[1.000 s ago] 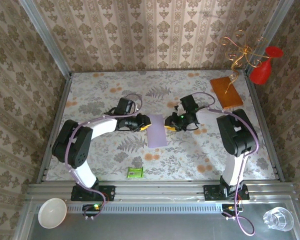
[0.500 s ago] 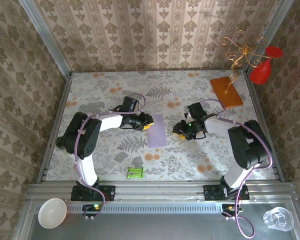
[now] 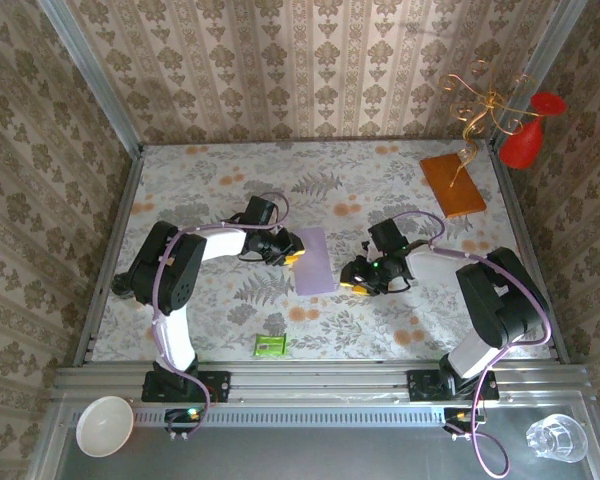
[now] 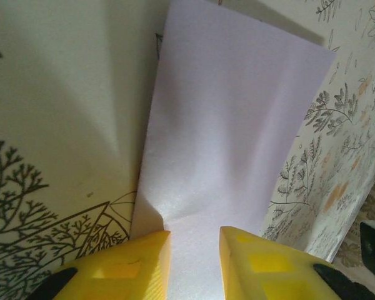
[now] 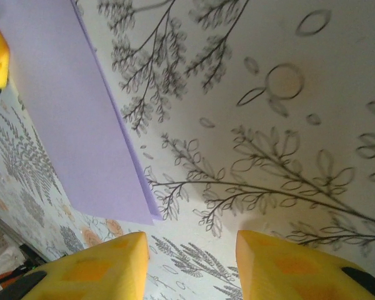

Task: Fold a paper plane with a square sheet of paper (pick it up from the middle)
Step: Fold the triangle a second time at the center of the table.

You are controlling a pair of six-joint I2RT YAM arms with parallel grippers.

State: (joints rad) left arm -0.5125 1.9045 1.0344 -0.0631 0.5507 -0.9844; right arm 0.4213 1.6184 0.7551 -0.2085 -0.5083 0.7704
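Sheet of paper (image 3: 315,260) lies flat on the floral tablecloth (image 3: 210,190) between the two tools. It looks folded in half into a narrow strip, with its long axis running away from the arm bases.

Left gripper (image 3: 292,250) is at the strip's left long edge. In the wrist view its yellow fingers (image 4: 140,265) are slightly spread with paper showing across the gap. Can't tell if the tips press the paper or just hover. The paper extends forward from this tool and bows a little near the tips.

Right gripper (image 3: 353,283) is just off the strip's right side, not touching it. Its jaws are spread and empty over bare cloth, and the paper's near corner is ahead and to the left of its fingers (image 5: 115,262).

Left arm is the nearer one and already on the paper. The right would have to reach sideways across a small gap.

Nothing sits between either tool and the paper. Green packet (image 3: 270,345) is nearer the bases, well apart. Orange board (image 3: 453,185) is far off behind the right tool. Red glass (image 3: 528,140) is in the far corner.
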